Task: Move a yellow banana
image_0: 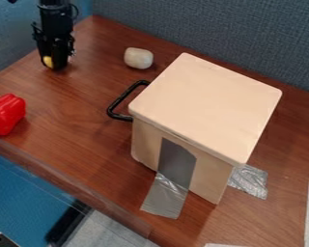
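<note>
Yellow at the gripper (57,61), 10 to 11 o'clock

Clock read over the whole view, 12 at the top edge. The black gripper hung down between 10 and 11, its lower end over the wood-grain table (79,130). Touching the table or not: could not tell. The yellow banana (48,61) showed as one small patch at that lower end, on the 7 o'clock side, black parts of the gripper on either side of it. Most of it was hidden. Whether the gripper was open, closed or clamped on the yellow, could not tell.

Pale, rounded block (138,58) near 12, a little to its 11 side, apart from the gripper. Red pepper-shaped thing (7,114) at 9, cut by the view's edge. Pale box (205,106) upright at centre, its flat top leaning toward 1 to 2; black handle (120,99) on its 10 o'clock side, grey panel (176,161) on its face toward 7. Silver tape (165,195) ran from that panel onto the table, toward 6. Blue-grey partition (215,29) stood behind, from 11 round to 2.
</note>
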You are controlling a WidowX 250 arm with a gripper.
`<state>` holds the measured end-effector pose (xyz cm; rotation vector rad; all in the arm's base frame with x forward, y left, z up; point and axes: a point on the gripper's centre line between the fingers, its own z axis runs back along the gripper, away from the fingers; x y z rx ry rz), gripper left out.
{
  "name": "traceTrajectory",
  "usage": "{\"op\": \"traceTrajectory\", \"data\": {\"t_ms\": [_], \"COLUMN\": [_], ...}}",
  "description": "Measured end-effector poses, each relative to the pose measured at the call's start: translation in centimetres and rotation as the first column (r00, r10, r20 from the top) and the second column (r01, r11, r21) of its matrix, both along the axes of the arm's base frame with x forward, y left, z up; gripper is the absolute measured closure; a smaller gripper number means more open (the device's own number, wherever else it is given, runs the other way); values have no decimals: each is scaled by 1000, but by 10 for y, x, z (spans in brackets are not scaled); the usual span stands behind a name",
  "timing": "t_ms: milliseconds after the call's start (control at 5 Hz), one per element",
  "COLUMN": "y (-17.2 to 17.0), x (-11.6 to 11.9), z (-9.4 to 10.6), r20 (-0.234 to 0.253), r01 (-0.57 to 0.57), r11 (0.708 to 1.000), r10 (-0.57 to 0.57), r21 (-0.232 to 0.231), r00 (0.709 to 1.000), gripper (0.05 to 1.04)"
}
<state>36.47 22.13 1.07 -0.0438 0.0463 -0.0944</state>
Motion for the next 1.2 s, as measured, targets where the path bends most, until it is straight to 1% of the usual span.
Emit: {"op": "traceTrajectory", "data": {"t_ms": [200, 400, 600, 800, 1000, 1200], "y": [-29, -70, -107, -117, -111, -100], "x": [-16, -49, -83, -113, -125, -132], "z": [32, 51, 44, 23, 10, -3], "r20": [47, 71, 63, 45, 46, 31], "r01": [25, 71, 117, 107, 83, 66], "r11": [1000, 997, 993, 993, 993, 991], "r10": [-24, -70, -117, -109, -87, -70], "r21": [-11, -23, -1, 38, 83, 114], "r00": [999, 995, 991, 993, 995, 997], "gripper": [701, 701, 701, 701, 701, 701]}}
